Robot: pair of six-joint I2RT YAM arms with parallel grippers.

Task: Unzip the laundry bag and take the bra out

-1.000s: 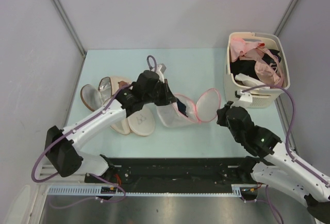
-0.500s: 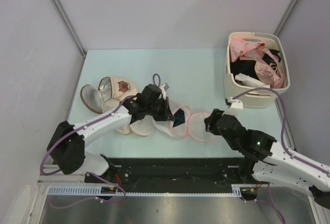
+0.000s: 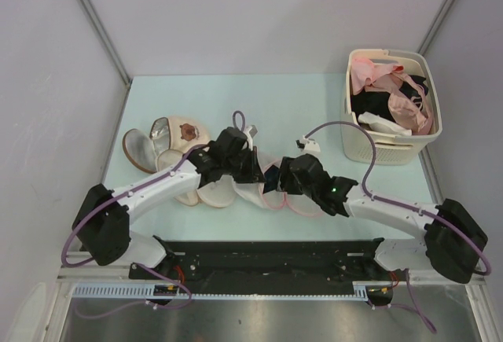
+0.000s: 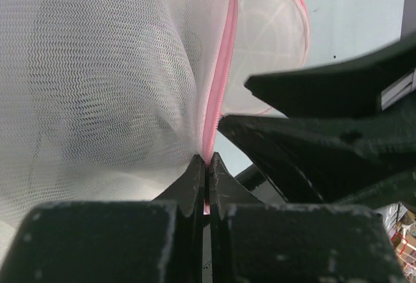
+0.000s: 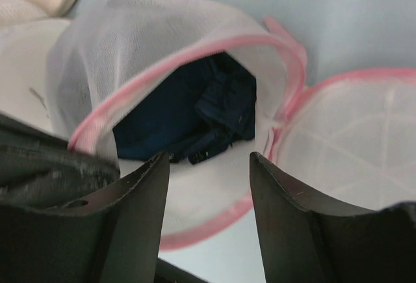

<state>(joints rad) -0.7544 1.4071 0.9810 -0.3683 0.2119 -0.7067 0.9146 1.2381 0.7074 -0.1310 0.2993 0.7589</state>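
The laundry bag [image 3: 253, 193] lies unzipped on the table, its round lid [image 3: 313, 204] folded flat to the right. My left gripper [image 3: 253, 171] is shut on the bag's pink zip rim [image 4: 224, 68], holding the white mesh [image 4: 97, 88] up. In the right wrist view the dark navy bra [image 5: 188, 120] lies bunched inside the bag's open mouth. My right gripper [image 5: 208, 156] stands open just in front of that mouth, with nothing between its fingers. From above, the right gripper [image 3: 284, 181] covers only the right edge of the opening.
A cream slotted basket [image 3: 393, 144] with pale pink bras [image 3: 377, 75] and a black garment stands at the back right. Several beige cups [image 3: 177, 134] lie left of the bag. Grey walls close in the table on both sides.
My right gripper let go of the lid, opened, and swung left to the bag's mouth. The left gripper lowered the bag's rim and has kept its grip.
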